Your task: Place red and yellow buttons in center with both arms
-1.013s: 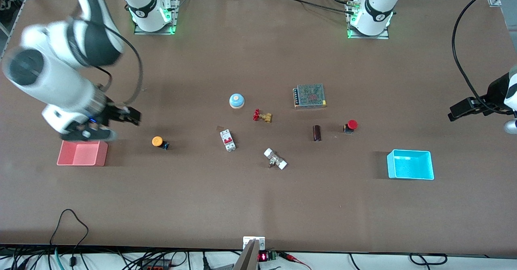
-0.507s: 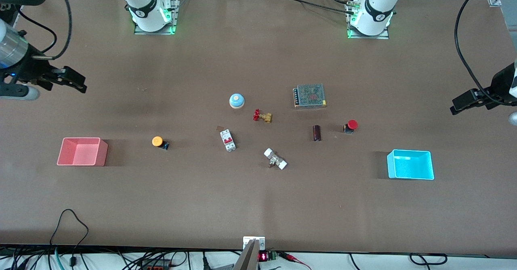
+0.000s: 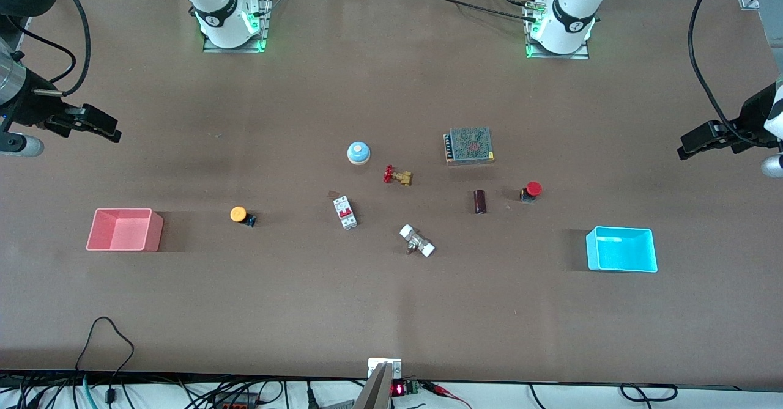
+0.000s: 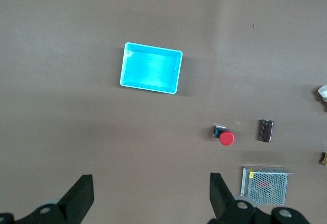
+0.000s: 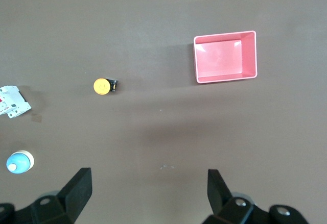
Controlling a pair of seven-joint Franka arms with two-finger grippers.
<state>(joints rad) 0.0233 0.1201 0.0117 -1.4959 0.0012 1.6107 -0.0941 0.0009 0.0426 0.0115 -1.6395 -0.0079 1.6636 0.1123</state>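
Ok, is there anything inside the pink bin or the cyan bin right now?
Nothing shows in either. The pink bin and the cyan bin both show bare floors from above. The yellow button and red button lie on the table outside them.

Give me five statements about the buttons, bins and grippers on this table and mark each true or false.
1. The red button lies in the cyan bin. False: it sits on the bare table.
2. The yellow button lies between the pink bin and the circuit breaker. True.
3. The left gripper holds the red button. False: its fingers are open and empty.
4. The right gripper is open. True.
5. Both bins are empty. True.
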